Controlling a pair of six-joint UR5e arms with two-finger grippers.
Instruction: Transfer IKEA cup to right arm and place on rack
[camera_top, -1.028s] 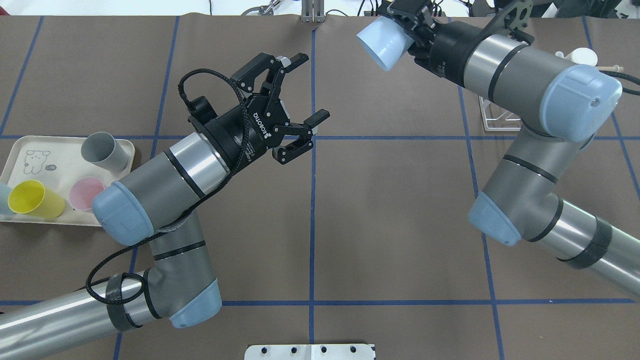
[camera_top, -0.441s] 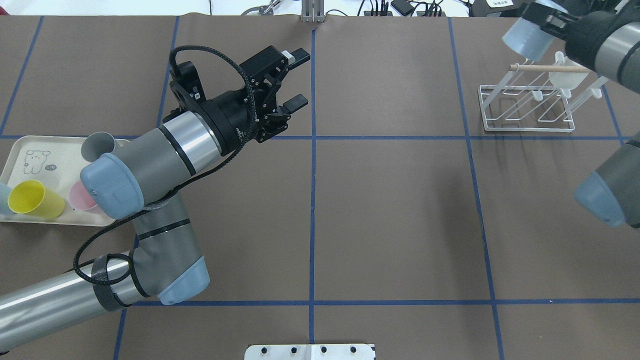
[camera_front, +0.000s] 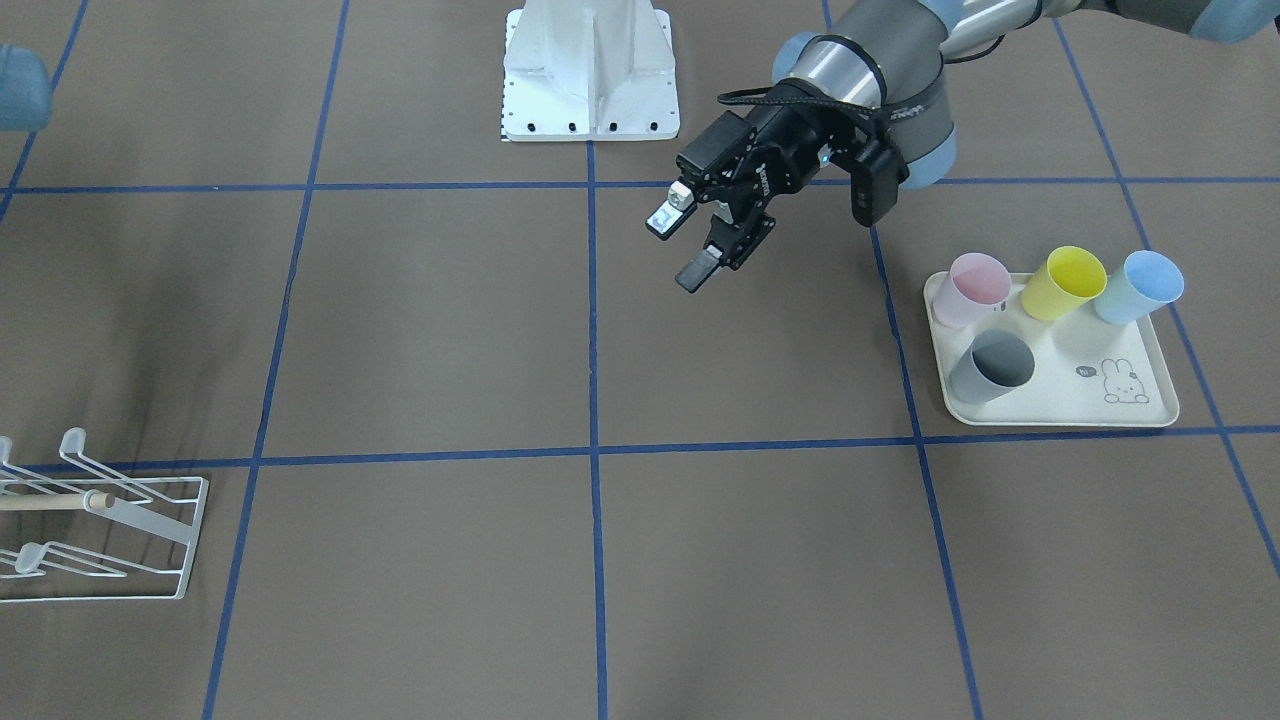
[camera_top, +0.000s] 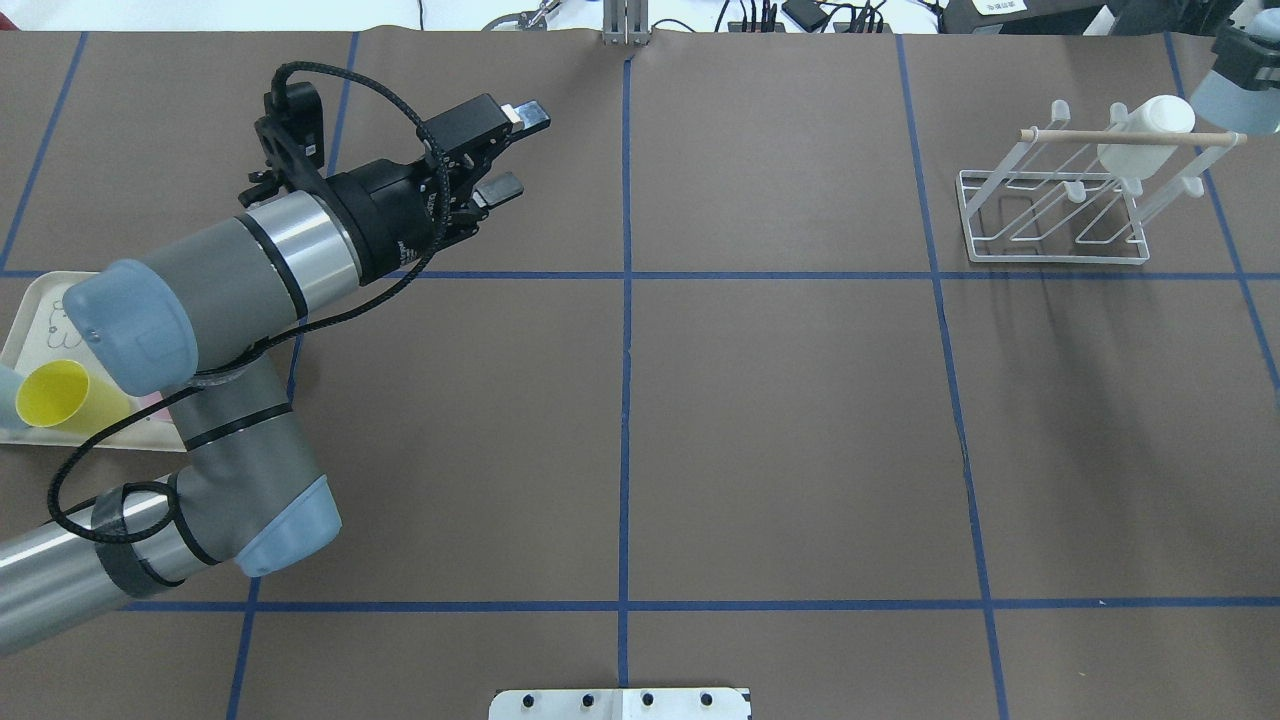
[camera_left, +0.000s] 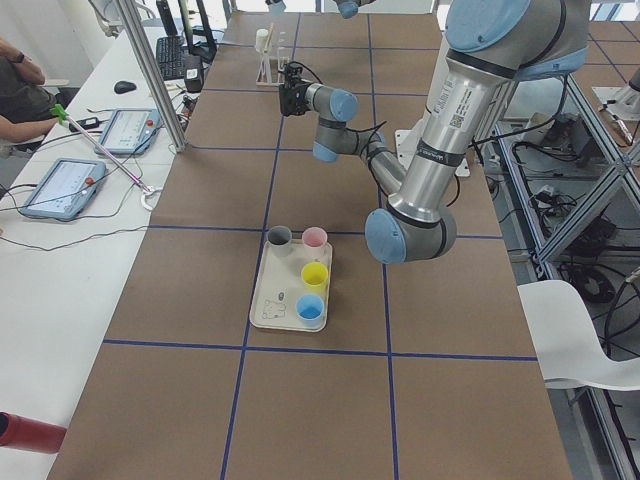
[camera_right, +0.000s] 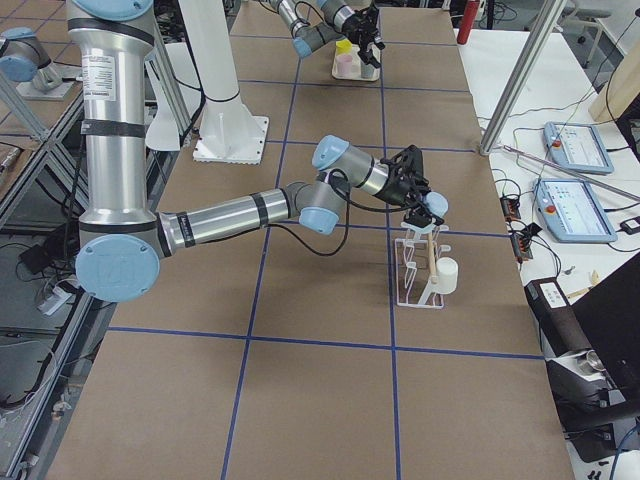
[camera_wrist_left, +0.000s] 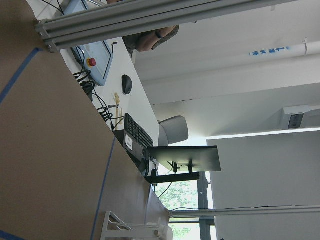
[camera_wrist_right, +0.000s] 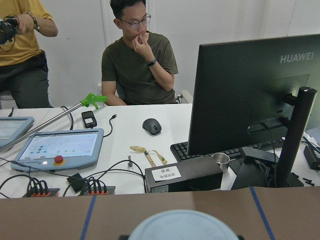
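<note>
The pale blue IKEA cup (camera_top: 1213, 95) is at the overhead view's far right edge, and my right gripper (camera_top: 1240, 55) is shut on it. In the exterior right view the cup (camera_right: 436, 206) hangs just above the far end of the white wire rack (camera_right: 410, 290). Its base shows at the bottom of the right wrist view. The rack (camera_top: 1050, 259) stands at the far right of the table, with a wooden dowel (camera_top: 1070, 133) across its top. My left gripper (camera_top: 515, 150) is open and holds nothing, left of the centre line, and shows also from the front (camera_front: 680, 248).
A white cup (camera_top: 1145, 135) sits upside down on a rack prong. A cream tray (camera_front: 1060, 405) on the robot's left holds pink (camera_front: 975, 288), yellow (camera_front: 1070, 282), blue (camera_front: 1140, 285) and grey (camera_front: 992, 365) cups. People sit at desks beyond the table's far edge.
My right arm has swung right with the cup, from the far middle of the table to beside the rack. My left arm has drawn back left toward the tray, its gripper still open.
</note>
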